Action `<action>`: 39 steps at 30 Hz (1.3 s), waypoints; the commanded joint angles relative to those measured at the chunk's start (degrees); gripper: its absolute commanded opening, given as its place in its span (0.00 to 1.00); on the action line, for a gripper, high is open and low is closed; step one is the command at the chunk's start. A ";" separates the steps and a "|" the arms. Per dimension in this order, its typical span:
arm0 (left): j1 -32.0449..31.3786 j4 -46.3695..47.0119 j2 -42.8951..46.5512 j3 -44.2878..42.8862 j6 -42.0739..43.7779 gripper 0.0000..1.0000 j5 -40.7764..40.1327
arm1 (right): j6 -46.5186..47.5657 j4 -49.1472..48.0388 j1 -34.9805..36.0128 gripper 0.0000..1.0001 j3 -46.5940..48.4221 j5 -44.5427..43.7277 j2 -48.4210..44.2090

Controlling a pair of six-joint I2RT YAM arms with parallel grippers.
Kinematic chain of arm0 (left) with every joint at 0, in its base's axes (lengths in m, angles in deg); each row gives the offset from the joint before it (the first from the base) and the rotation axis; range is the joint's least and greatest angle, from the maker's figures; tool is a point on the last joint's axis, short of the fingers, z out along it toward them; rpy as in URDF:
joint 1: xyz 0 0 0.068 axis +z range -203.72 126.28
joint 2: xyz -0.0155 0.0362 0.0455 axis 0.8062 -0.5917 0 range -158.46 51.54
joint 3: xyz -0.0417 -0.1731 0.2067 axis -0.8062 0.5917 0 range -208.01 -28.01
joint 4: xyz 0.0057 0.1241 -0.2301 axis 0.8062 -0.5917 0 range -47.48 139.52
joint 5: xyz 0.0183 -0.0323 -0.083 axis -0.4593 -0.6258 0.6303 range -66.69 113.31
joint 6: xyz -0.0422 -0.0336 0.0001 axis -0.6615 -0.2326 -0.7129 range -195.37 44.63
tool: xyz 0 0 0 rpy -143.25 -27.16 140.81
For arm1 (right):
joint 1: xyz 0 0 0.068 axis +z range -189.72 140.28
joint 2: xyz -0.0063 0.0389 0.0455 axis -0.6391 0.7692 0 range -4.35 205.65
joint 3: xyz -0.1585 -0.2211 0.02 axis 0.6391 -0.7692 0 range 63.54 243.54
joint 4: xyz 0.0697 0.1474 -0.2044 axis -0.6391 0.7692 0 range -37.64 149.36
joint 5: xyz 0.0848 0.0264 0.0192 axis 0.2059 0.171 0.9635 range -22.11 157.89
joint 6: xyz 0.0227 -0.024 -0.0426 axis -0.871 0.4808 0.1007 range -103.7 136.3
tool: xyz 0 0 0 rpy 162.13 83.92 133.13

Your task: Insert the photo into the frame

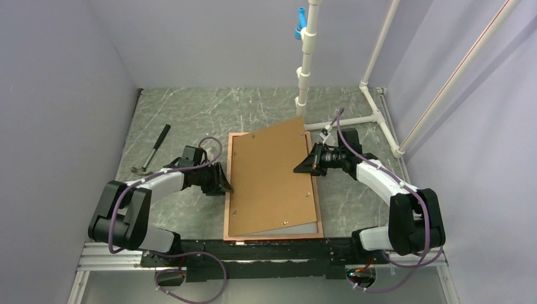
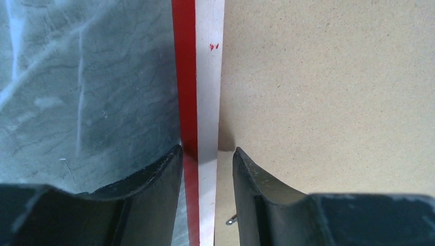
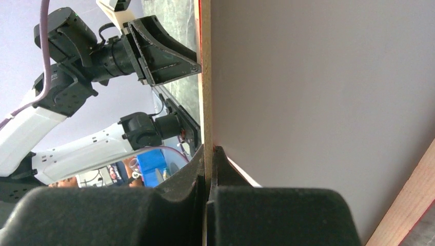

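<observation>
2 arms (image 1: 166, 180): white shells, black joints (purple cables (image 1: 206, 140) looped outside).

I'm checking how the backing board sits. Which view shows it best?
Top external: the whole backing board shows, skewed across the frame. Left wrist shows only one patch; right wrist sees it edge-on, pinched in the right hand.
</observation>
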 commanded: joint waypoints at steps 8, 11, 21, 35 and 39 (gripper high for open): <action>-0.44 -0.87 3.12 -2.17 1.50 0.47 -2.40 | 2.83 -5.11 0.31 0.00 2.59 -1.75 -3.55; -0.42 -1.54 4.18 -2.39 1.64 0.48 -2.62 | 2.06 -6.52 0.36 0.00 2.36 -1.25 -3.67; -0.44 -2.19 5.73 -2.40 1.25 0.45 -2.33 | 1.65 -12.56 0.36 0.00 0.72 -0.11 -6.02; -0.42 -3.18 5.93 -2.09 1.53 0.31 -4.19 | -1.67 -12.38 0.38 0.00 -1.60 -1.86 -5.36; -0.44 -3.38 6.44 -2.25 1.43 0.32 -4.75 | -3.43 -11.16 0.37 0.00 -2.73 -2.87 -7.42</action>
